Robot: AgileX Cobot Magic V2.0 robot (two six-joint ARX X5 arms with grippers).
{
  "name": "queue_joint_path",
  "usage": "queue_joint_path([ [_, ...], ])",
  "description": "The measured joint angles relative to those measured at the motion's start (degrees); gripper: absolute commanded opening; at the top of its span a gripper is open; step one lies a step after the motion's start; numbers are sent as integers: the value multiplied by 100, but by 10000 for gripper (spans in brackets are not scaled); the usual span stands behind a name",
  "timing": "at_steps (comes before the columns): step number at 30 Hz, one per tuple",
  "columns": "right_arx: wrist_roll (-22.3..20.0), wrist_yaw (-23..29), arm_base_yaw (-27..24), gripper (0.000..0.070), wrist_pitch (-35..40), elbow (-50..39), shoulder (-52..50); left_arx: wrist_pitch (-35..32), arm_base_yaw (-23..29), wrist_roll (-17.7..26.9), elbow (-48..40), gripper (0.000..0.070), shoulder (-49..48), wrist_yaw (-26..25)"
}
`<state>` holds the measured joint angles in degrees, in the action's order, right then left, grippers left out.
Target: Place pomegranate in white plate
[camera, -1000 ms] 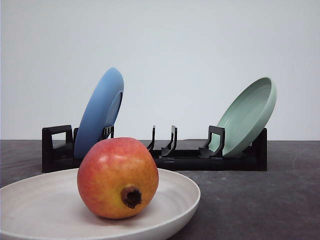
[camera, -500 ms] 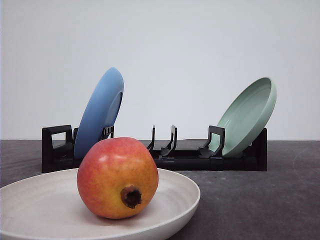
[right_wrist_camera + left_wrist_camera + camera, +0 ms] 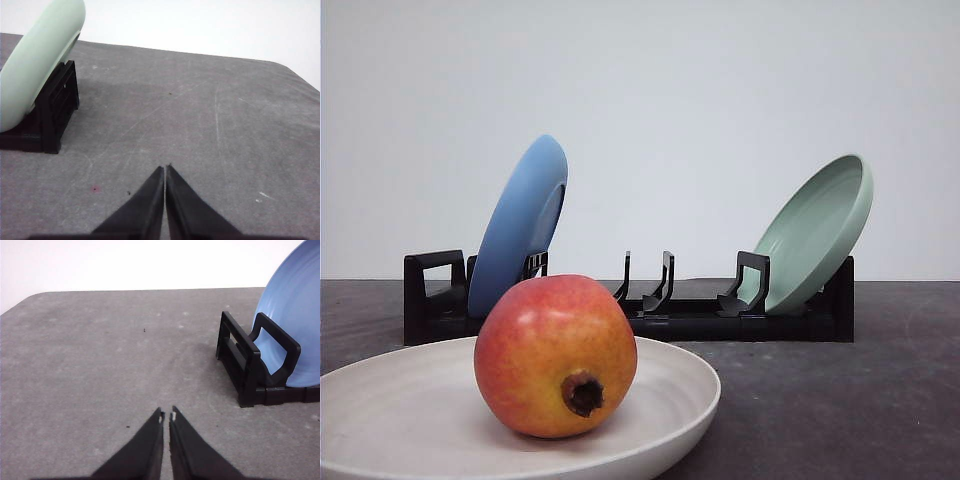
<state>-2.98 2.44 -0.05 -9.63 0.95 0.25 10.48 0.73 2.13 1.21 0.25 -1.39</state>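
The pomegranate (image 3: 556, 356), red fading to orange-yellow, rests inside the white plate (image 3: 690, 385) at the near left of the front view, its dark calyx nub facing the camera. My left gripper (image 3: 166, 416) is shut with nothing between its fingers, hovering over bare grey table beside the left end of the rack. My right gripper (image 3: 164, 167) is shut and holds nothing, over bare table beside the rack's right end.
A black dish rack (image 3: 690, 318) stands across the back of the table. A blue plate (image 3: 516, 226) leans in its left end and a pale green plate (image 3: 816, 230) in its right end. The same blue plate (image 3: 295, 315) and green plate (image 3: 37, 60) show in the wrist views.
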Motion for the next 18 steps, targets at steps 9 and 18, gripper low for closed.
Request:
queue_joint_path([
  [9, 0, 0, 0, 0, -2, 0, 0, 0, 0, 2, 0, 0, 0, 0],
  [18, 0, 0, 0, 0, 0, 0, 0, 0, 0, 0, 0, 0, 0, 0],
])
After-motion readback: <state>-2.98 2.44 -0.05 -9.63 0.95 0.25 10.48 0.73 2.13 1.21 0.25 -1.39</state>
